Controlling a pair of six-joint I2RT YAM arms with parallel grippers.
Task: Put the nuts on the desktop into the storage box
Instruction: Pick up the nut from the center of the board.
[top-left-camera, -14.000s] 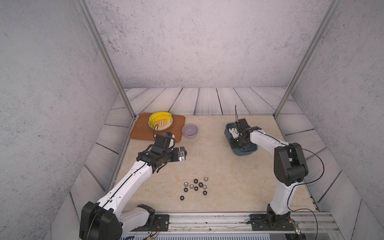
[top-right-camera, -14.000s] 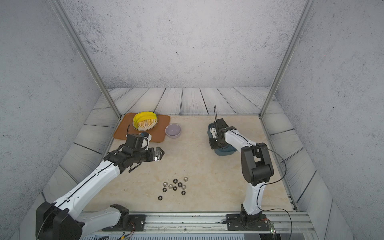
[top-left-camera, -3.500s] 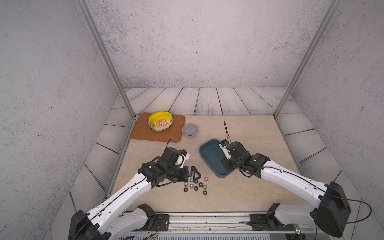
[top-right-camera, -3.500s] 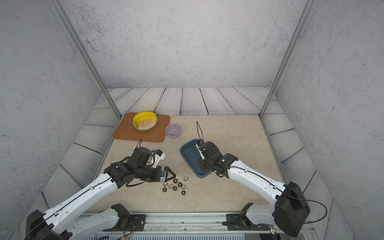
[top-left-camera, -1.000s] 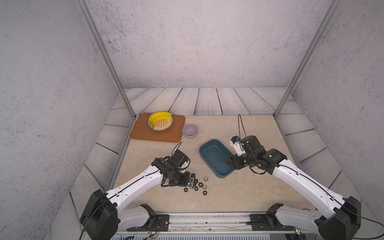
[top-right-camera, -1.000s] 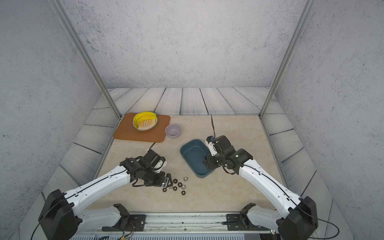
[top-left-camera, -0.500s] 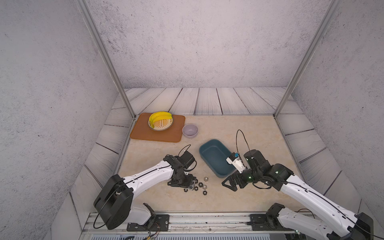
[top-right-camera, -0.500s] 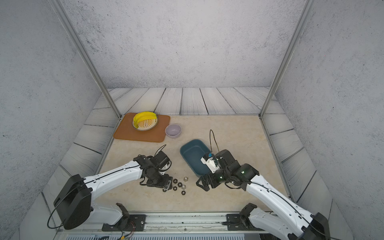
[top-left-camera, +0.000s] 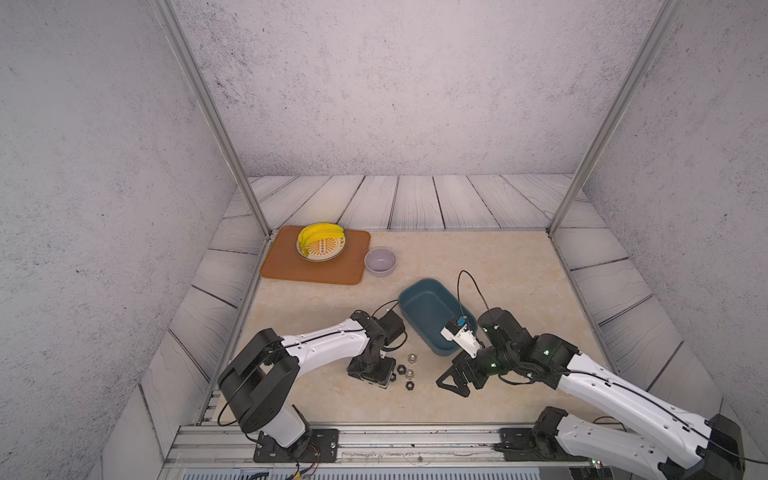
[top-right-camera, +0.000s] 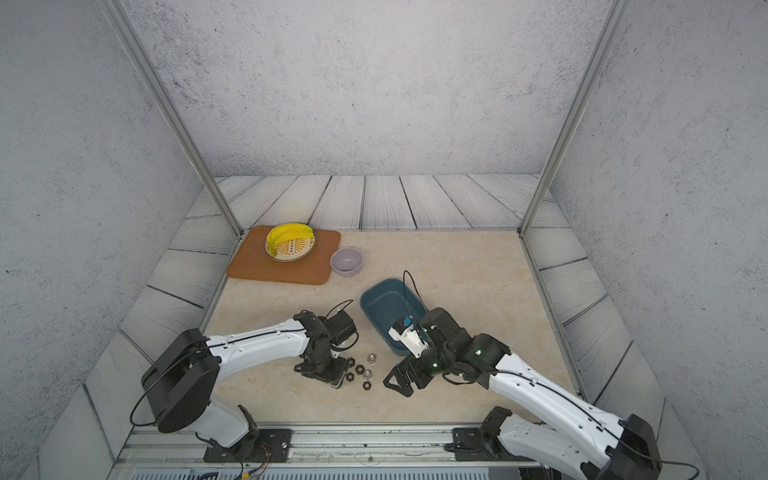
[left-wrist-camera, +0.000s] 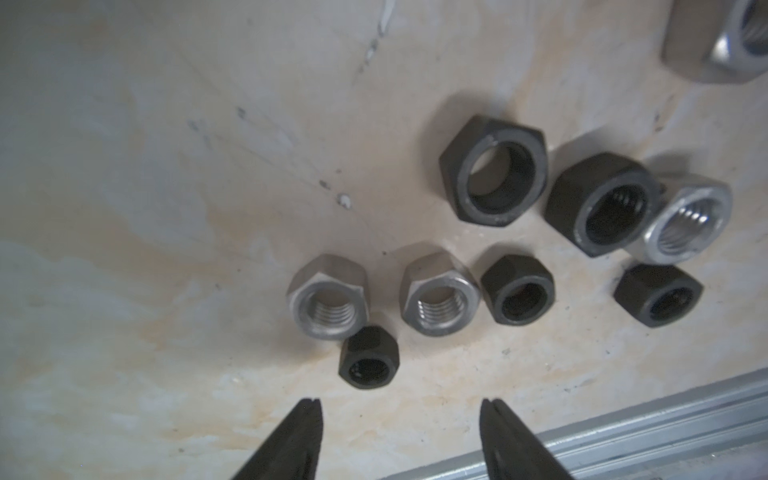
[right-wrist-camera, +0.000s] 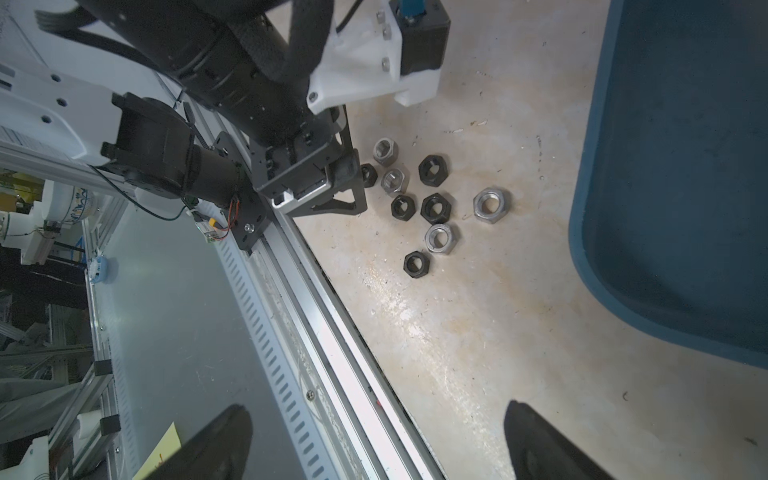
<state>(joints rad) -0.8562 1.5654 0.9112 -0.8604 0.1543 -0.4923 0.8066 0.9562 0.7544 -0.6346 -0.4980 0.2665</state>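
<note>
the nuts (left-wrist-camera: 492, 170) lie in a loose cluster on the desktop (top-left-camera: 478, 257), just off the near end of the storage box (top-left-camera: 424, 311) and apart from its wall. the left wrist view shows nine of them close up, black and silver mixed. two small silver ones sit side by side, with a small black one just beside them. in both top views only about five can be made out. the left gripper (left-wrist-camera: 401, 409) points straight down over the side of the cluster farthest from the box and hides the rest. its jaws stand partly apart with nothing between them, and the small black nut sits just ahead of the tips. the right wrist view takes in all nine nuts at once, the left gripper's fingers at the cluster's edge, and the box's blue wall. the right gripper (top-left-camera: 455, 384) hovers near the box's near end, tips toward the nuts, spread wide and holding nothing.
</note>
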